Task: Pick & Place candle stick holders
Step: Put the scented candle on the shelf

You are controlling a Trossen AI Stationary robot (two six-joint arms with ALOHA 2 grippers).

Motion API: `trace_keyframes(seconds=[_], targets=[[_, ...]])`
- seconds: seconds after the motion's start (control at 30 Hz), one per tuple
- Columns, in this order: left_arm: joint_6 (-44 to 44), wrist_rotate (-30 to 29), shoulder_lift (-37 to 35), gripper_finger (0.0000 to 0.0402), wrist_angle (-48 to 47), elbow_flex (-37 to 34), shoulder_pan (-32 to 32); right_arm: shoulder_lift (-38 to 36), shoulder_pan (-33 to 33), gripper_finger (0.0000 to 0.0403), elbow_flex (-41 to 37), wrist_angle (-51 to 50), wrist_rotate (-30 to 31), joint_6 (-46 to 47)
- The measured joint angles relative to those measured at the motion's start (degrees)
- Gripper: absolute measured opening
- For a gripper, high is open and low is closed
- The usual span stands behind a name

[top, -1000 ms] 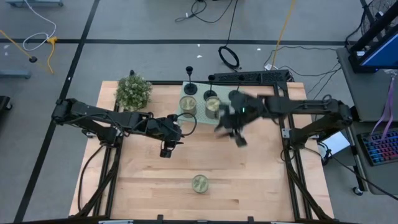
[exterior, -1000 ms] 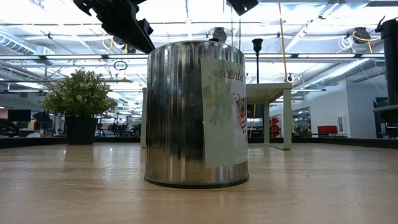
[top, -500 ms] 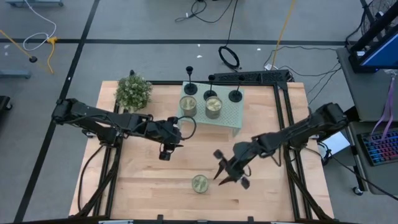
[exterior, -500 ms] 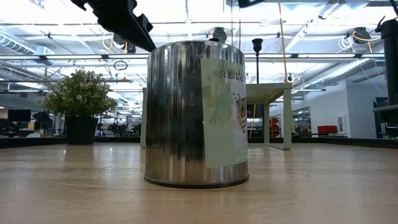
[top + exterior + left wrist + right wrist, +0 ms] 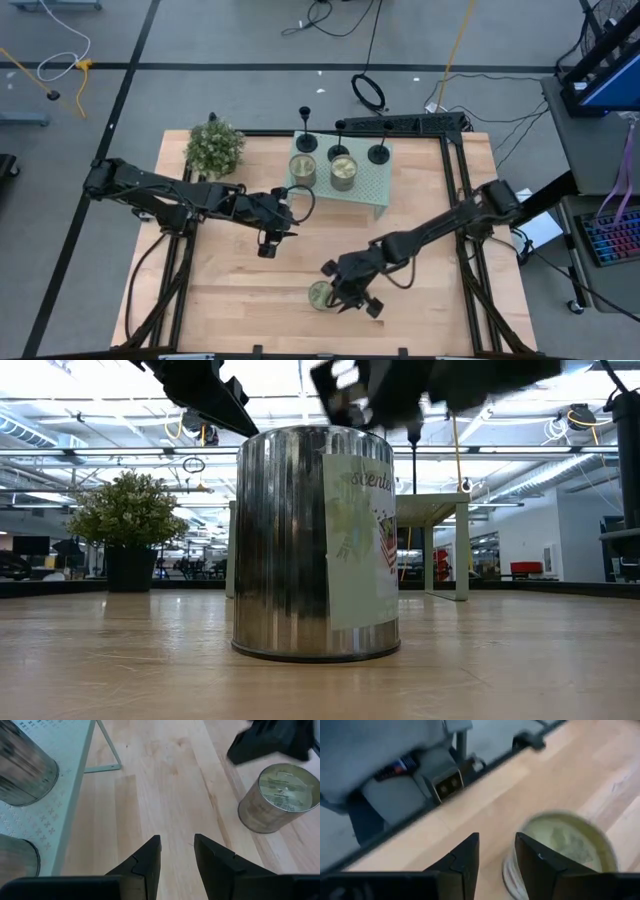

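Observation:
Three black candle stick holders (image 5: pixel 306 142) (image 5: pixel 338 151) (image 5: pixel 378 153) stand on their disc bases along the far side of a pale green riser (image 5: pixel 368 185). No gripper is near them. One stem (image 5: pixel 413 432) shows in the low view. My right gripper (image 5: pixel 352 297) is open and low over the table near its near edge. It is just right of a lone greenish-gold jar (image 5: pixel 321 294), which lies ahead of its fingers in the right wrist view (image 5: pixel 560 847). My left gripper (image 5: pixel 267 243) is open and empty over the table's middle left, beside the riser.
Two more jars (image 5: pixel 303 168) (image 5: pixel 343 172) stand on the riser in front of the holders. A potted plant (image 5: pixel 214 147) stands at the far left corner. Bare wood lies between the riser and the lone jar (image 5: pixel 170 795). The table's near edge is close behind the right gripper.
My right gripper has swung from above the riser toward the table's near edge and down, ending beside the lone jar. The jar and the holders have stayed where they were.

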Motion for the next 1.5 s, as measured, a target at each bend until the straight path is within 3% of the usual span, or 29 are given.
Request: trace_keyframes(seconds=[0.4,0.67,0.9,1.23,1.4,1.5], targets=[[-0.2,0.0,0.0,0.0124,-0.8,0.0,-0.9,2.6,-2.4,0.0091,0.4,-3.0,0.0,-4.1],[-0.2,0.0,0.0,0.0124,-0.9,0.0,-1.0,2.5,-2.6,0.0009,0.4,-7.2,-0.2,-5.2],[-1.5,0.0,0.0,0.0124,-1.3,0.0,-1.0,-2.8,-2.3,0.0005,0.0,-16.8,-0.8,2.8],[-0.9,0.0,0.0,0.0124,-1.1,0.0,-1.2,-21.7,-2.1,0.0002,0.1,-29.2,15.6,5.5],[-0.4,0.0,0.0,0.0124,-1.1,0.0,-1.2,-31.1,-5.9,0.0001,0.2,-34.2,26.4,2.9],[1.7,0.0,0.0,0.0124,-0.8,0.0,-1.2,-34.6,-10.7,0.0001,0.2,-38.0,28.8,2.7]])
